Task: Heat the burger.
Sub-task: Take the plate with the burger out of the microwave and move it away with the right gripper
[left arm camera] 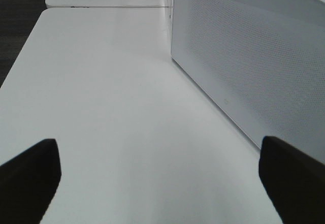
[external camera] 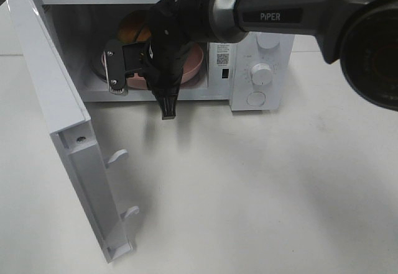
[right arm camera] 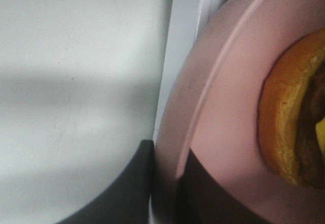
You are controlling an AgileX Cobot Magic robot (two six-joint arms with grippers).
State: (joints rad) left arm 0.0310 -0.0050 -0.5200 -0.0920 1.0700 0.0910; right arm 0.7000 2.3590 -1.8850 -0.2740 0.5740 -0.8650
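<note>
Microwave (external camera: 186,44): white, on the white bench (external camera: 249,193); door (external camera: 62,131) swung wide toward the left in the high view; dials (external camera: 262,74) on the right panel.
Burger (external camera: 134,30): inside the cavity, on the pink plate (external camera: 194,63); high view gave only a brown bun edge behind the arm.
Right wrist view: close on the plate rim (right arm camera: 203,112) and the burger's orange underside (right arm camera: 284,127), detail hidden from above.
Right claw (external camera: 146,69): at the cavity mouth, drawn narrow on the plate rim; a dark finger (right arm camera: 213,193) lay over the plate's inner face, another (right arm camera: 122,188) outside the rim.
Left claw (left arm camera: 160,176): spread wide, holding nothing; out of sight in the high view.
Left wrist view: bare bench (left arm camera: 111,107) and the microwave's perforated outer door face, seen nowhere else.
</note>
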